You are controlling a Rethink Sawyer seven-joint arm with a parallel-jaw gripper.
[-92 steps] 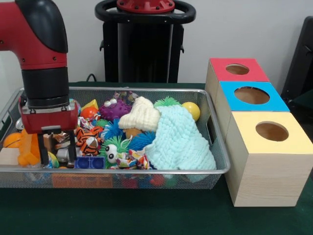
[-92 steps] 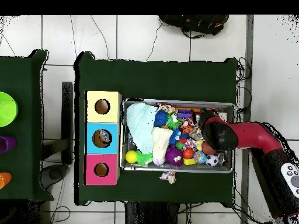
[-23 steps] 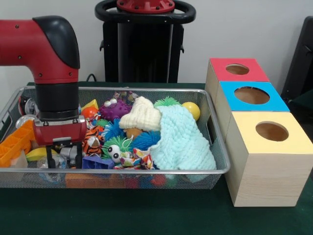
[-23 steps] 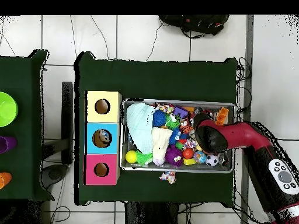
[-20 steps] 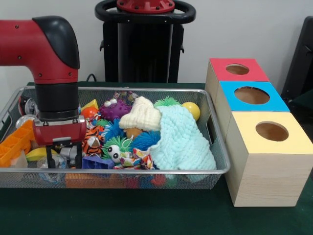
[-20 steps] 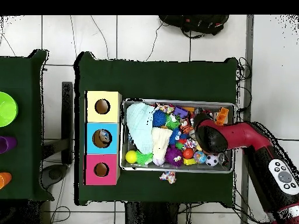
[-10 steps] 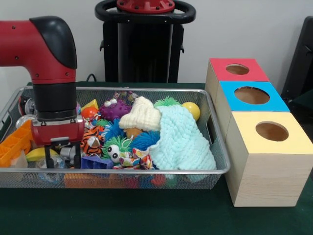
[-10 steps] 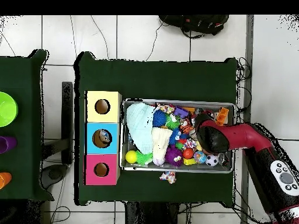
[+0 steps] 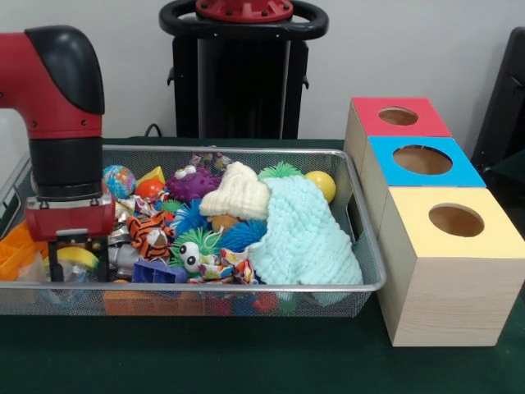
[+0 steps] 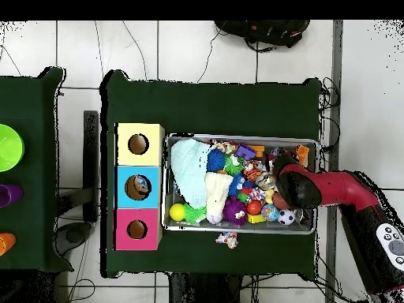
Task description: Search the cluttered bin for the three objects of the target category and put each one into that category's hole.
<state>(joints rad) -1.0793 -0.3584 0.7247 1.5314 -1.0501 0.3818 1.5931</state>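
The wire mesh bin (image 9: pixel 361 283) is packed with toys. My gripper (image 9: pixel 77 264) is down in its left end, open, with its fingers (image 9: pixel 54 264) on either side of a yellow toy (image 9: pixel 74 257); I cannot tell if they touch it. Close by are an orange block (image 9: pixel 15 246), a tiger-striped toy (image 9: pixel 148 231) and a blue brick (image 9: pixel 156 272). A teal knitted cloth (image 9: pixel 303 234) and a cream knitted hat (image 9: pixel 236 193) cover the right half. In the overhead view the arm's head (image 10: pixel 296 189) hides the gripper.
Three wooden boxes with round holes stand right of the bin: red (image 9: pixel 398 117), blue (image 9: pixel 422 160), yellow (image 9: pixel 455 222). Something lies inside the blue box's hole (image 10: pixel 140 187). A small patterned toy (image 10: pixel 227 238) lies on the green table outside the bin.
The arm has slid left along the bin in the front view, toward its end. A globe ball behind it is now uncovered. The fingers stay equally far apart.
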